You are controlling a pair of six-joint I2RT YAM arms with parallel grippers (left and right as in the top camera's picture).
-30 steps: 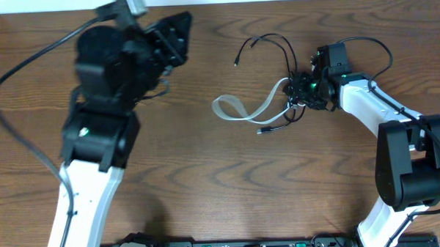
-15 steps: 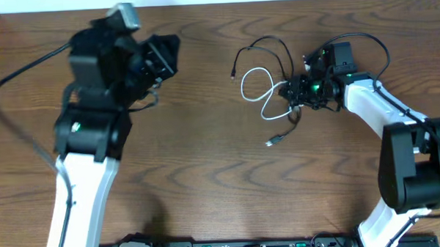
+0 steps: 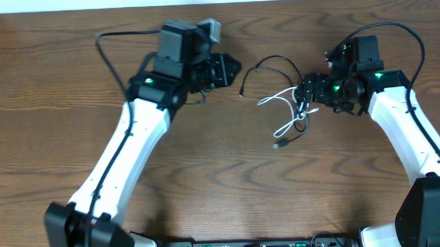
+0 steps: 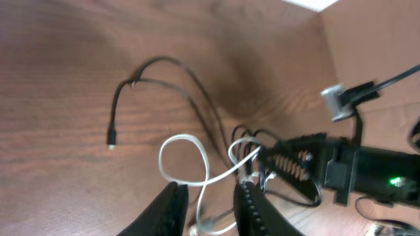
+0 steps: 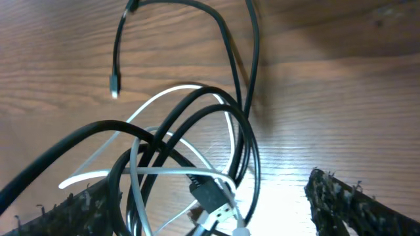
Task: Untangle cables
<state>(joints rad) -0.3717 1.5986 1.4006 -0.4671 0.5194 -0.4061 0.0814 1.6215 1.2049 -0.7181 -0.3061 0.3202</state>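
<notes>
Skinny black cable [image 5: 254, 59] and white cable [image 4: 185, 136] knot together on the wood-grain table [image 3: 207, 175]. Right end effector [image 5: 203, 206] gapes wide around them, left end effector [image 4: 209, 196] barely apart.

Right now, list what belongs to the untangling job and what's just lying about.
Job: black cable, white cable, left gripper, right gripper.
Not the job: wooden table, thick black wire on the left arm.

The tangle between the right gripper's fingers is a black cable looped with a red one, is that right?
No: the second cable is white, not red. The right wrist view shows the white cable looped with the black cable between the fingers of the right gripper.
</notes>
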